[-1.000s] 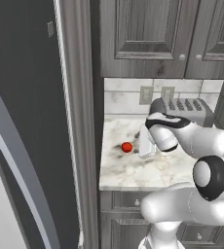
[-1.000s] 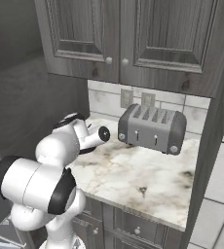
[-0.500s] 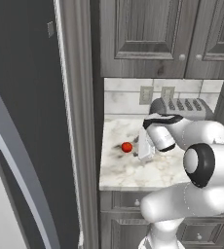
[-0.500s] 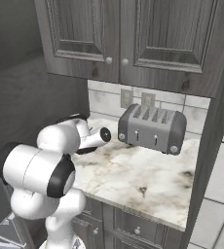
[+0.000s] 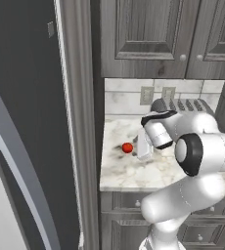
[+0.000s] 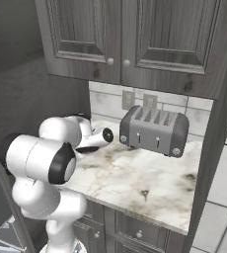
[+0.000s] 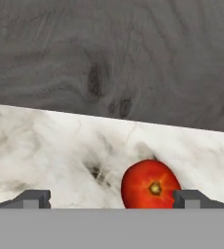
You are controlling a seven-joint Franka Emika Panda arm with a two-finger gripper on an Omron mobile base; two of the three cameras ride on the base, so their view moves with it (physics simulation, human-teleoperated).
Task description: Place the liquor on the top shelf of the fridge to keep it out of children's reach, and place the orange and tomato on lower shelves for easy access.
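A silver toaster (image 6: pixel 155 131) sits at the back of the marble counter (image 6: pixel 150 183). Grey cupboards (image 6: pixel 130 37) hang above it. Two wall plugs (image 5: pixel 156 94) are behind it.

Even, soft rendered light; faint shadows

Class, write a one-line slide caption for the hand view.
Open gripper low over the marble counter, tomato close to one fingertip, grey wood panel behind.

Tomato's (image 7: pixel 150 184) underside behind the hand view's lower band (toaster (image 5: pixel 183 106) half-covered by the arm)
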